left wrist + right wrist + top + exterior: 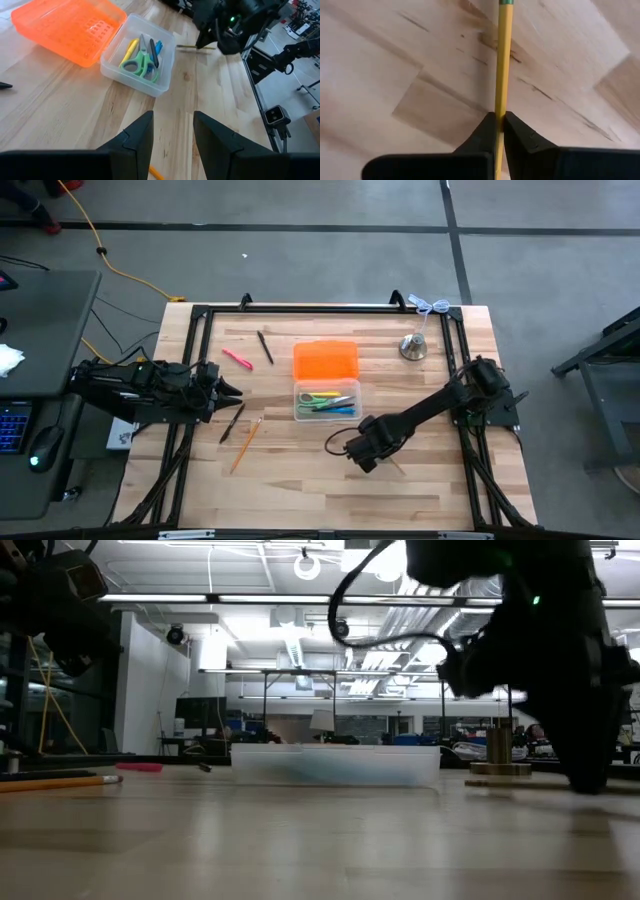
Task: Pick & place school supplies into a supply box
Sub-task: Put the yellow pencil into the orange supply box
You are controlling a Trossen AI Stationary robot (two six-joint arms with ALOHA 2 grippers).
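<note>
The supply box (pixel 327 401) is a clear tub with its orange lid (pixel 325 361) laid open on the far side. Inside it are green-handled scissors (pixel 137 64) and several pens. My right gripper (pixel 500 117) hangs near the box's near right corner, pointing down, shut on a yellow pencil (pixel 502 60). My left gripper (pixel 172 127) waits open at the table's left, holding nothing. A pink pen (pixel 237 359), a black pen (pixel 265 347), a dark pen (pixel 232 423) and a wooden pencil (pixel 246 443) lie flat on the tabletop left of the box. My right gripper pinches the yellow pencil's shaft (pixel 501 107) between its two fingers, well back from the green-banded end (pixel 506 2). The fingers come from above, pointing down, across the pencil. The pencil lies about level just over the wood; whether it is clear of the table I cannot tell.
A silver bell-shaped object (pixel 413 346) stands at the far right, beyond my right arm. A black frame (pixel 300 308) runs along the table's far and side edges. Bare wood stretches along the near edge (pixel 300 500).
</note>
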